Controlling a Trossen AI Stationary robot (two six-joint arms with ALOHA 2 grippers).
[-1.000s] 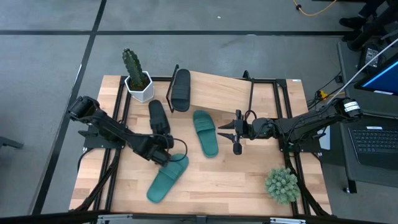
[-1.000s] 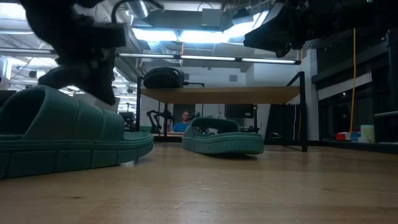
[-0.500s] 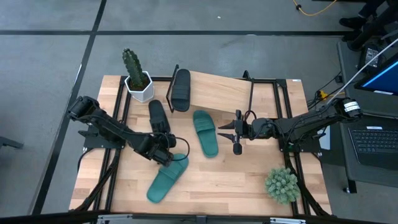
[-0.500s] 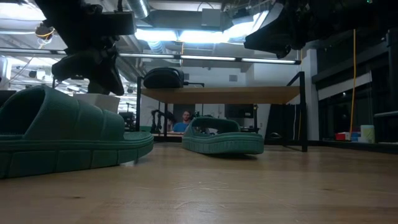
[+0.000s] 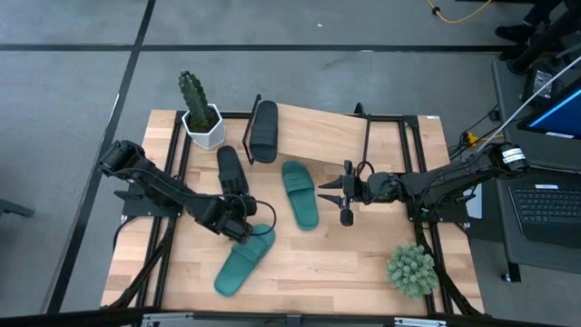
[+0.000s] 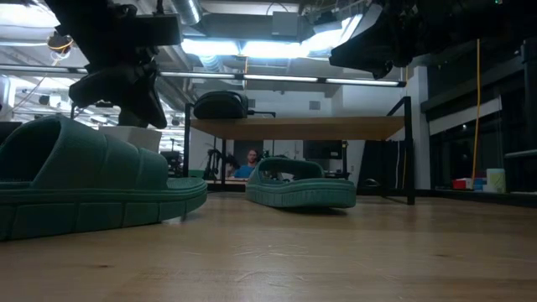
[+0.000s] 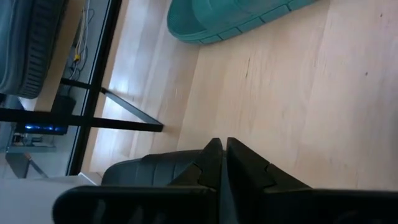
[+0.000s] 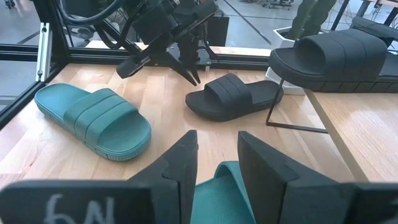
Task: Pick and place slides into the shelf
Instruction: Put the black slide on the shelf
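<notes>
Now the left gripper (image 5: pixel 243 229) hangs with its fingers pressed together and empty, above the table beside the black slide (image 5: pixel 243 261) lying there. The right gripper (image 5: pixel 343 195) waits half open, holding nothing, beside a teal slide (image 5: pixel 300 193). One black slide (image 5: pixel 263 130) sits on the shelf (image 5: pixel 327 136); the other black slide (image 5: pixel 231 171) lies on the table near the shelf.

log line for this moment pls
left gripper: shut, empty, above table by black slide | right gripper: open, beside teal slide | shelf: one black slide
</notes>
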